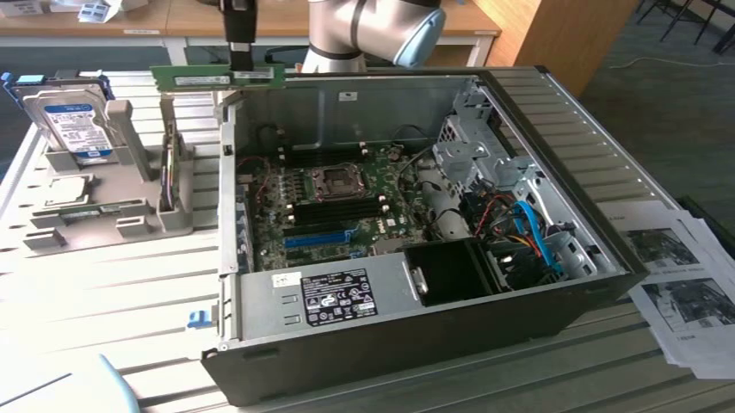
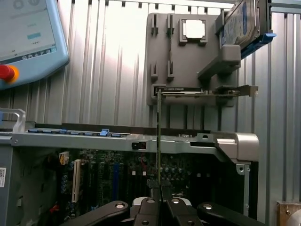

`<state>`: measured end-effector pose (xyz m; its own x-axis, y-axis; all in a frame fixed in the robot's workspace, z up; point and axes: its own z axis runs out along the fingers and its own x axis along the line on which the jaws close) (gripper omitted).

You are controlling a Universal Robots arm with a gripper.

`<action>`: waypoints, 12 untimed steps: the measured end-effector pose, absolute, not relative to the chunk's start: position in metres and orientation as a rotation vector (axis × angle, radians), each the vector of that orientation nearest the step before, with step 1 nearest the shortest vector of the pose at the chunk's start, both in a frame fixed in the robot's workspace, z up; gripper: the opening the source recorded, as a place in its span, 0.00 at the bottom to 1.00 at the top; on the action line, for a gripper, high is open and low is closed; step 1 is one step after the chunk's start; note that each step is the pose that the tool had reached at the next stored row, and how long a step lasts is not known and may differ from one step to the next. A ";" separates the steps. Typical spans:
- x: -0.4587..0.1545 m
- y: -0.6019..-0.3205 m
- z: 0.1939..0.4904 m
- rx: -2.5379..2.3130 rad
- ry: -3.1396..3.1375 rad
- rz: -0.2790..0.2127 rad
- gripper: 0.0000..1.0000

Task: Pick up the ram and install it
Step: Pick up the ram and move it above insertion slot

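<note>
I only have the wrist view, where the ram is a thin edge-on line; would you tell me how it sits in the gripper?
Observer: In the exterior view the gripper holds the ram level from above, to the right of its middle, with the broad labelled face toward the camera.
Operator: Thank you. Where is it relative to the case?
Observer: It hangs above the case's rim on the exterior view's left, about midway along it, not down inside.
Operator: Is anything lying on the other side of the case?
Observer: Yes, printed sheets lie beside it on the exterior view's right.
</note>
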<state>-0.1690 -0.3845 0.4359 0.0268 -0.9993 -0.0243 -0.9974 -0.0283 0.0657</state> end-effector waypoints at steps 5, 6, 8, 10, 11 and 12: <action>-0.153 -0.384 0.436 2.230 -2.167 -0.099 0.11; -0.149 -0.385 0.436 2.231 -2.167 -0.099 0.11; -0.142 -0.385 0.436 2.231 -2.166 -0.098 0.11; -0.134 -0.385 0.436 2.232 -2.166 -0.099 0.11; -0.130 -0.385 0.436 2.232 -2.166 -0.099 0.11; -0.126 -0.385 0.436 2.232 -2.165 -0.099 0.11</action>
